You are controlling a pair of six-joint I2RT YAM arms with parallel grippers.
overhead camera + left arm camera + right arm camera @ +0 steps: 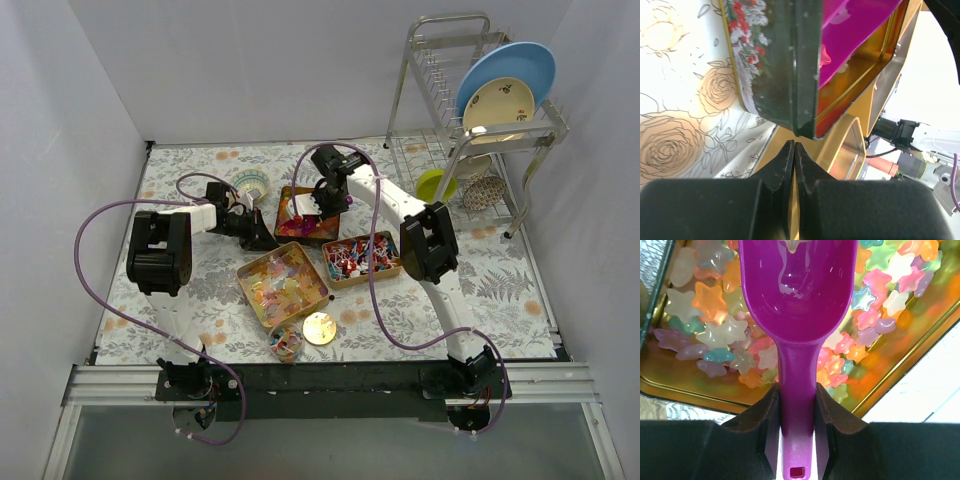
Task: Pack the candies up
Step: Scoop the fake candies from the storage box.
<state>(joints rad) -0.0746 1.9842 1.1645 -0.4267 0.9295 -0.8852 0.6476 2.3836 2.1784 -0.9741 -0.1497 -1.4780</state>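
The right gripper (796,390) is clenched on the handle of the magenta scoop (797,300). It grips low on the handle, so the bowl reaches out over the far tin (900,371) and hangs just above the star jellies (715,335) that lie in it. The bowl looks nearly empty, with only one pale piece, it seems, at its far end, so I judge that the scooping is at its start. The left gripper (794,150) is closed, fingertips together and nothing between them. It stands right at the outer wall of this same tin, probably to brace it against sliding when the scoop pushes in, but I cannot tell if it touches. The other candies wait in two open tins nearer the arms: pale gummies (282,282) and wrapped pieces (358,255). In front, a small jar (286,343) has some candies inside, and the gold lid (319,328) lies just beside it, off so the jar can be filled.
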